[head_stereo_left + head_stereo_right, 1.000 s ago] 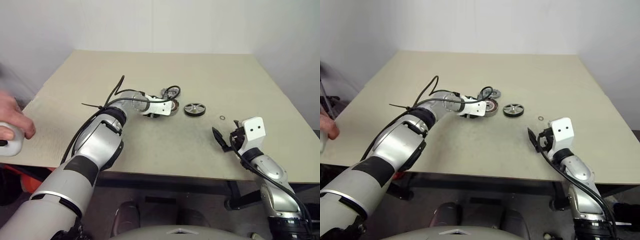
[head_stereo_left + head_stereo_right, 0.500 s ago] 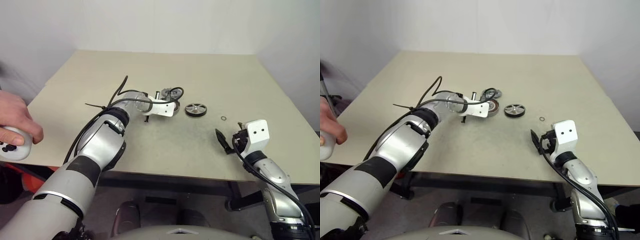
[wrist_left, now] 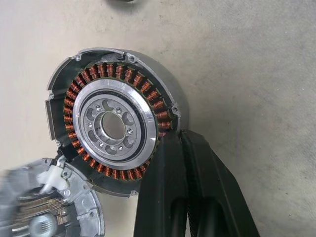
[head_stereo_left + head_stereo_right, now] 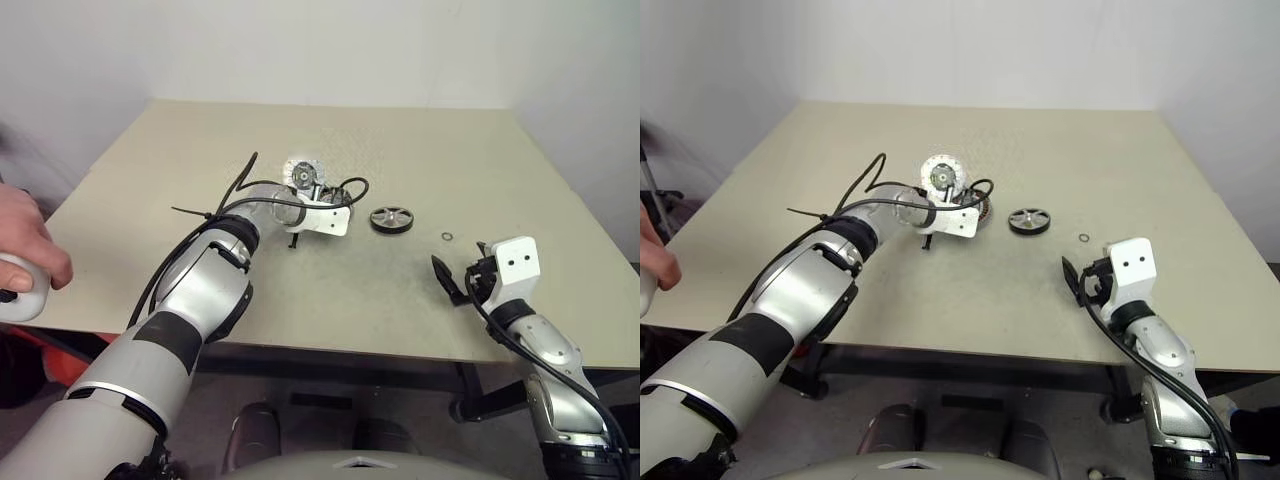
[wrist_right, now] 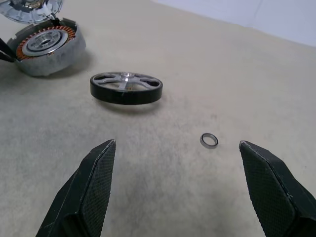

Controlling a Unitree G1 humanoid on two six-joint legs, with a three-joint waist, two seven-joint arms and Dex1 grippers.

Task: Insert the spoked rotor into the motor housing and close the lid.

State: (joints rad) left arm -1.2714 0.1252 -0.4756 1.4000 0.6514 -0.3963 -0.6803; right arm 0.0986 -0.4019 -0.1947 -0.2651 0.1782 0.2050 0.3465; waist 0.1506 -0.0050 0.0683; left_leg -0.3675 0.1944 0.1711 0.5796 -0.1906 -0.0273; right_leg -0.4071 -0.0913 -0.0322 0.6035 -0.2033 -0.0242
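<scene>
The lid (image 4: 301,174) stands swung up off the motor housing (image 3: 112,130) mid-worktop, left jaws pinched together at its rim. The spoked rotor (image 5: 126,88) lies beside it, toward the right edge. Right jaws gape, idle; next, they must fetch the rotor.

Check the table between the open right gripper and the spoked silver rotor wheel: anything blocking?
Nothing visible blocks it. Bare table lies between the right gripper and the spoked silver rotor wheel; a small metal ring lies off to one side.
</scene>
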